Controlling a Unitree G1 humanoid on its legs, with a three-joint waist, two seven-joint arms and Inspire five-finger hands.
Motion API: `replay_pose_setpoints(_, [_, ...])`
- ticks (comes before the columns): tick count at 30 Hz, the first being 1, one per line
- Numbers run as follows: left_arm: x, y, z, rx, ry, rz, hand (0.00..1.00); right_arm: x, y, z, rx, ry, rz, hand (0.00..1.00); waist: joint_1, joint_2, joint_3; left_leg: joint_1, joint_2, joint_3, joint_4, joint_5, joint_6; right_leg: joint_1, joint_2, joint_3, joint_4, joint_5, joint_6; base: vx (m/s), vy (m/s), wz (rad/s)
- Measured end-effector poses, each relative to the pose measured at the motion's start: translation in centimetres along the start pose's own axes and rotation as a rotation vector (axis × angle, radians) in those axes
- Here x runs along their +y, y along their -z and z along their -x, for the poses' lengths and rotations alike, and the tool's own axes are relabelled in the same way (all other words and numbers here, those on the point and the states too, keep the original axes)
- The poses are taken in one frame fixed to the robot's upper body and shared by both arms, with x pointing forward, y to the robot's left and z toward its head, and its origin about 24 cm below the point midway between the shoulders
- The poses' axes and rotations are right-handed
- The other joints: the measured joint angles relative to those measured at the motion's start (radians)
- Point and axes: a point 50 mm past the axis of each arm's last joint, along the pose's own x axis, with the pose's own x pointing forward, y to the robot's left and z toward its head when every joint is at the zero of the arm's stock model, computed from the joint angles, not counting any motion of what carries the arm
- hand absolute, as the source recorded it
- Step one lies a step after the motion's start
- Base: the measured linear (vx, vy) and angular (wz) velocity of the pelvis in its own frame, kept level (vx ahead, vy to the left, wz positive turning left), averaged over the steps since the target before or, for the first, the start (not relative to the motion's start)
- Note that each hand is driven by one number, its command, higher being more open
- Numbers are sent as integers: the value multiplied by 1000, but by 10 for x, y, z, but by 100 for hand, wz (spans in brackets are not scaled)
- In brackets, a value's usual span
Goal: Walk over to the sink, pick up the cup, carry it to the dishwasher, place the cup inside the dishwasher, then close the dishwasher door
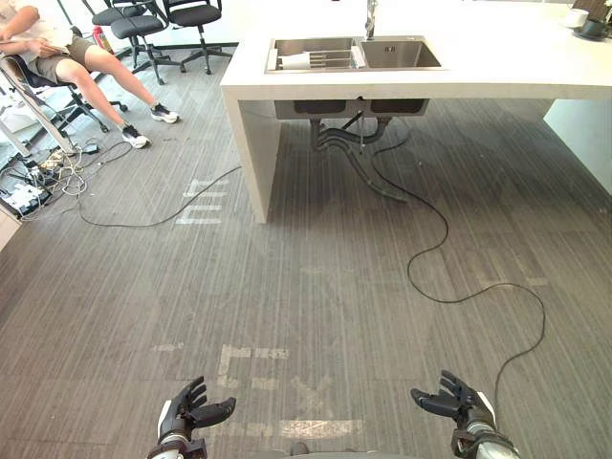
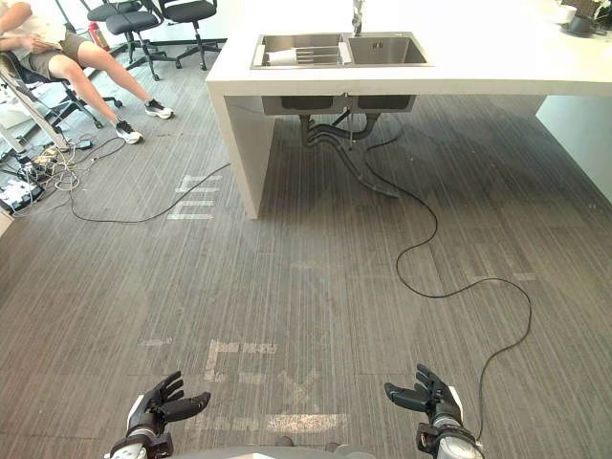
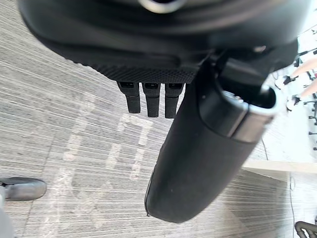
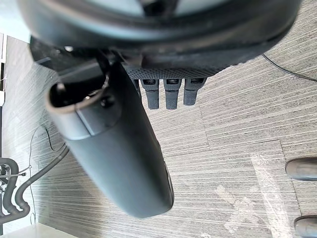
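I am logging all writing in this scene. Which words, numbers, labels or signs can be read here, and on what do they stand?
No text is readable.
White near marks on the floor: too worn to read.
White far marks beside the counter: too worn to read.

A seated person (image 1: 50,46) and black office chairs (image 1: 134,26) occupy the far left.

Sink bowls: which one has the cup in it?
The left bowl, on the robot's left side. The white cup lies there on a rack; the right bowl shows just bare metal.
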Motion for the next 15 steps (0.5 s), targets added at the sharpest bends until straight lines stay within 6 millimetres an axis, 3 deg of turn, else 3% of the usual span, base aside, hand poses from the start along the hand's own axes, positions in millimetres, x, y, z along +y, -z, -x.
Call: replay_pose_setpoints(15, [-2, 2, 0, 6, 6, 1, 90, -5, 6, 1, 24, 33, -33, 90, -6, 13, -6, 10, 3, 22, -14, -2, -3, -2, 2, 22, -5, 2, 3, 7, 2, -4])
